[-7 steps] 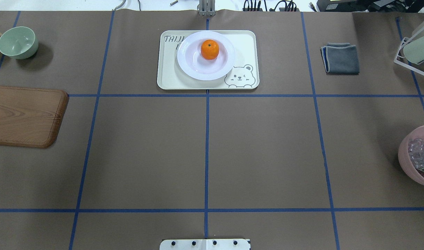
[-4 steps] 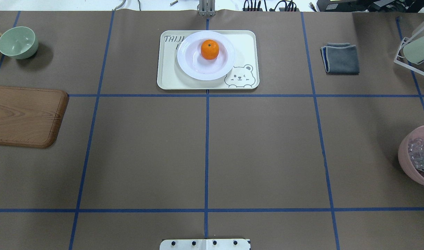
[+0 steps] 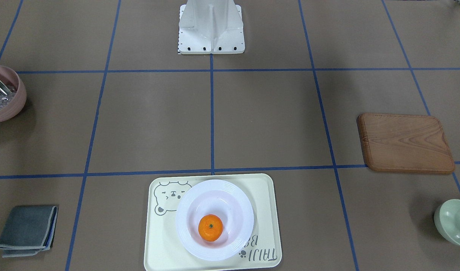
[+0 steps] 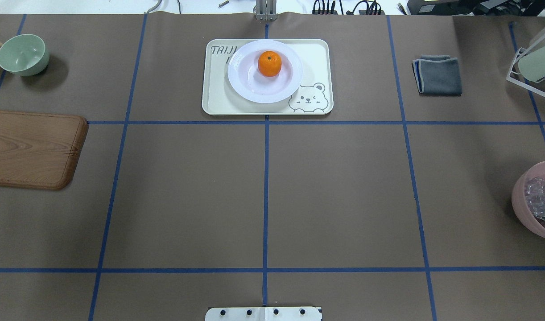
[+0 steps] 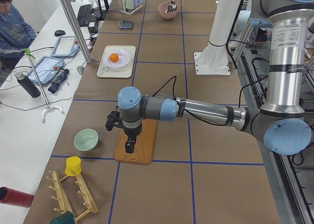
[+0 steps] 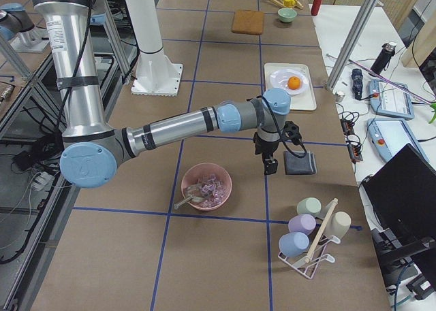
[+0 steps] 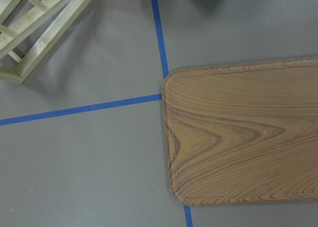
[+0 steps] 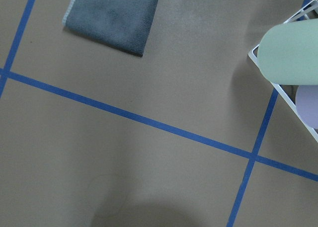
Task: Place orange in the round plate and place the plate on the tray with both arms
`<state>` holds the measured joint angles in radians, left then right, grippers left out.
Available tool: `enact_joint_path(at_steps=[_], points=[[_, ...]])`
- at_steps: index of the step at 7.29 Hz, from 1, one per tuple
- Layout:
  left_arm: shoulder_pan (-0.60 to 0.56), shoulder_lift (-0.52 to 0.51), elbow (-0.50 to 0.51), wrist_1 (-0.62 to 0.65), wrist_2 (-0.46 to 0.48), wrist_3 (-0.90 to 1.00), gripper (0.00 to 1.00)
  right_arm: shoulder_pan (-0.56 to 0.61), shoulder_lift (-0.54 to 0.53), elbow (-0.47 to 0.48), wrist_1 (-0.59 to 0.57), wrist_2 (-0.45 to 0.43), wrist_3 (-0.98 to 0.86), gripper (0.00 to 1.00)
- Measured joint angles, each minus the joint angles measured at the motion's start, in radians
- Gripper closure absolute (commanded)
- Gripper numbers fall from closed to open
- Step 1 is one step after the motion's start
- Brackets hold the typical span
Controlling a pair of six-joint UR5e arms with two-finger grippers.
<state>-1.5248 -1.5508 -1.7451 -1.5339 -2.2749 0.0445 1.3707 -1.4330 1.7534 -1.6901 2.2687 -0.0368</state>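
Cloth, board apparently well apart from tray.

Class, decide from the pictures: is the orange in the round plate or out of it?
In. The orange sits in the sunken centre of the round plate, with the white rim showing all around it.

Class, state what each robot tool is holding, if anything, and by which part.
Nothing appears held: the orange lies in the round plate on the tray, far from the left tool and right tool.
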Motion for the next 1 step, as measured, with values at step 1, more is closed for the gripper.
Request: enact_joint_path(at_steps=[1], points=[[0.0,0.0,0.0,0.0,0.0,0.0,0.02,0.0,0.012,0.0,-0.02,0.0,0.0,0.0]])
